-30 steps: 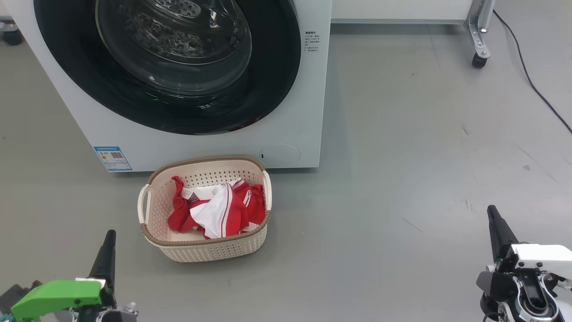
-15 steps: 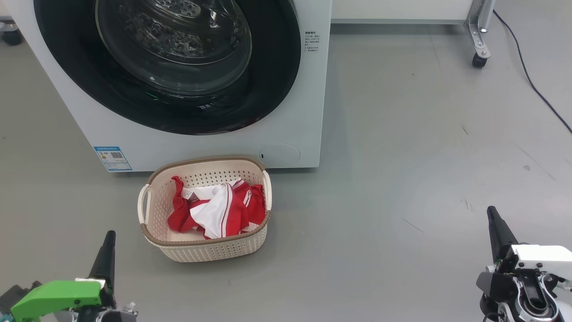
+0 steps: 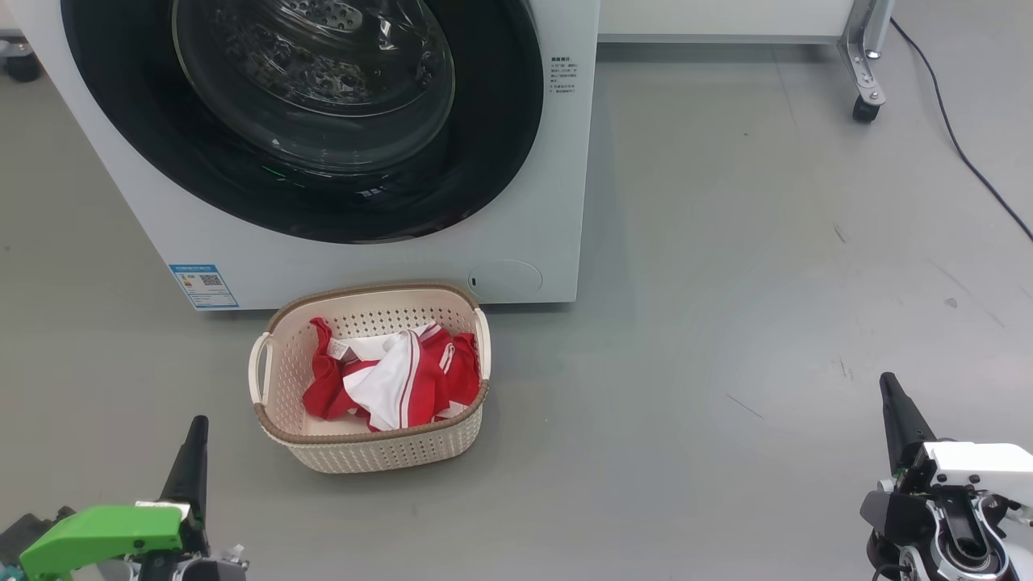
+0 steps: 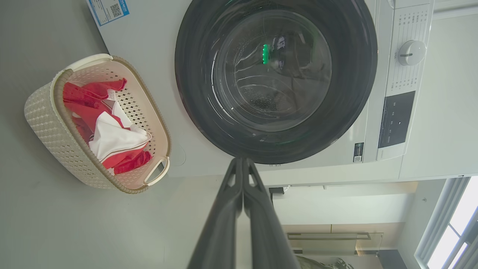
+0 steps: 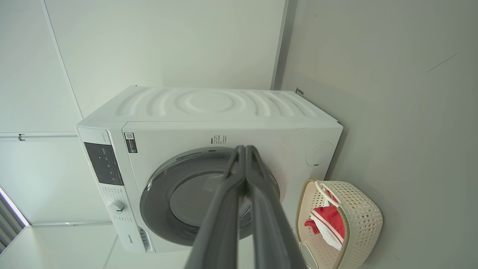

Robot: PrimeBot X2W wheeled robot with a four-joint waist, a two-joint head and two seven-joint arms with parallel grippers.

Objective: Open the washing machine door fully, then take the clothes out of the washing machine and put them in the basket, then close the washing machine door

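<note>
The white washing machine (image 3: pixel 533 202) stands at the top left of the head view, its black-rimmed glass door (image 3: pixel 315 121) shut flat against the front. Just before it on the floor sits the cream basket (image 3: pixel 379 456), with the red and white clothes (image 3: pixel 387 379) lying inside. My left gripper (image 3: pixel 198 424) is at the lower left, left of the basket, fingers shut and empty. My right gripper (image 3: pixel 888 379) is at the lower right, far from the basket, also shut and empty. In the wrist views both finger pairs, left (image 4: pixel 242 161) and right (image 5: pixel 244 148), are pressed together, pointing at the door (image 4: pixel 276 74) (image 5: pixel 209 198).
Grey floor (image 3: pixel 726 323) spreads wide to the right of the machine. A metal frame leg on a caster (image 3: pixel 865 105) stands at the top right, with a dark cable (image 3: pixel 960 153) running across the floor past it. A blue sticker (image 3: pixel 203 286) and a round flap (image 3: pixel 505 279) mark the machine's lower front.
</note>
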